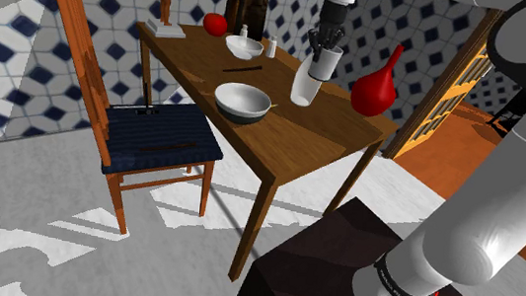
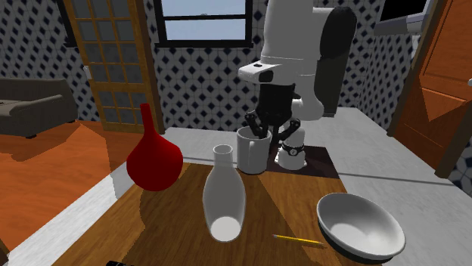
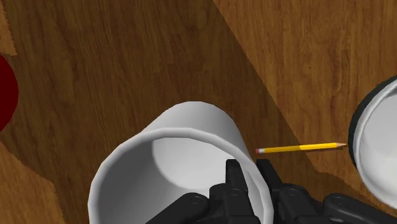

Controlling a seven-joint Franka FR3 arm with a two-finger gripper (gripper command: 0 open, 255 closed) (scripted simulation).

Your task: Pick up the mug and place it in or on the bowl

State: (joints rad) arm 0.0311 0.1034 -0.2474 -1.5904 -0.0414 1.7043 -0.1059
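A white mug (image 3: 168,162) hangs upright from my gripper (image 3: 248,172), which is shut on its rim with one finger inside and one outside. In the second exterior view the mug (image 2: 253,153) is over the far part of the wooden table (image 2: 170,227), under the gripper (image 2: 262,133). The grey-white bowl (image 2: 359,224) stands near that view's right edge, apart from the mug. In the shoulder view the mug (image 1: 325,65) is to the right of and beyond the bowl (image 1: 244,102).
A white vase (image 2: 225,200) and a red vase (image 2: 155,160) stand close to the mug. A yellow pencil (image 2: 299,239) lies beside the bowl. A smaller bowl (image 1: 244,46), a red ball (image 1: 216,23) and a chair (image 1: 144,131) are farther along the table.
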